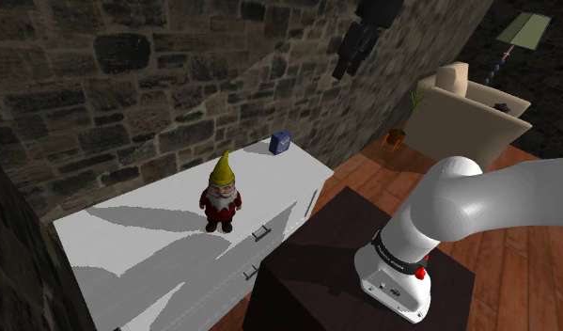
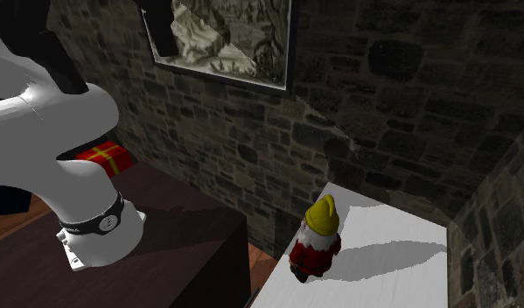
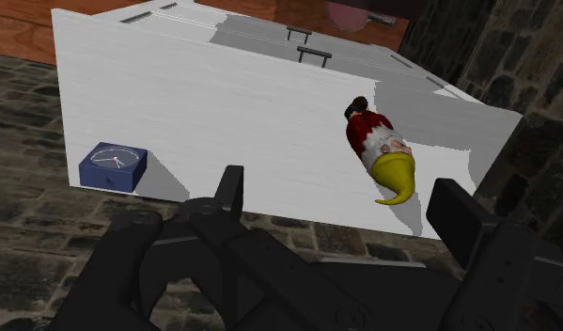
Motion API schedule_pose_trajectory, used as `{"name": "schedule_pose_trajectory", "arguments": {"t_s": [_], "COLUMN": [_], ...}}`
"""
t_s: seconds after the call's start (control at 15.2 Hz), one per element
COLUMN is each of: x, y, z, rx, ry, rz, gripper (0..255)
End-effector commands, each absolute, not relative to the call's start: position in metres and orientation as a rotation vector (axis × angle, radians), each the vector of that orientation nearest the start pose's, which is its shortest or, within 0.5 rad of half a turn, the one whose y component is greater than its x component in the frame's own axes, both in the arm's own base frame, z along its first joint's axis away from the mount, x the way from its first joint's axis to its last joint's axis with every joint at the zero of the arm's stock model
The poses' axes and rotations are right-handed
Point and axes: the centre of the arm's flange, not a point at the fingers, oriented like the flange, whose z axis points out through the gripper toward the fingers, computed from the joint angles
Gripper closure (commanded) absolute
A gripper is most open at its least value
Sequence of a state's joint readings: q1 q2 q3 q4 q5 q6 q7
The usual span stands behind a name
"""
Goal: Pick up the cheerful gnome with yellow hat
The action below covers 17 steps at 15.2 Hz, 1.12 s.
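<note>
The gnome (image 1: pixel 220 199) stands upright near the middle of a white dresser top (image 1: pixel 138 259); it has a yellow pointed hat, a white beard and a red coat. Seen from the side, the gnome (image 2: pixel 317 241) is close to the dresser's front edge. My black gripper (image 1: pixel 350 56) hangs high up in front of the dresser, off to one side of the gnome. In the wrist view the gripper (image 3: pixel 350 212) is open, its fingers wide apart with nothing between them, and the gnome (image 3: pixel 378 146) lies well beyond them.
A small blue clock (image 1: pixel 281 142) sits at the dresser's far end, also seen as the clock (image 3: pixel 113 166) near the wall-side edge. The dark stand (image 1: pixel 336 259) is in front of the drawers, with a gap of floor between. A stone wall (image 1: pixel 129 85) backs the dresser. A beige armchair (image 1: pixel 467 113) and a red gift box (image 2: pixel 102 157) are farther off.
</note>
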State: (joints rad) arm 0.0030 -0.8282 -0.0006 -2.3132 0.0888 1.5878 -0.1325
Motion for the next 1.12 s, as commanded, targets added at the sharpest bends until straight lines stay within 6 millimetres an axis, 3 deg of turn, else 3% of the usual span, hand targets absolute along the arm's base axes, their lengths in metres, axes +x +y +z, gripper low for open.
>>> {"name": "schedule_pose_trajectory", "arguments": {"t_s": [0.0,1.06], "x": [0.297,0.411], "y": [0.010,0.123], "z": [0.626,0.484], "rx": [-3.047,-3.011], "ry": [-0.211,-0.175], "rz": [-0.166,-0.061], "gripper": [0,0]}}
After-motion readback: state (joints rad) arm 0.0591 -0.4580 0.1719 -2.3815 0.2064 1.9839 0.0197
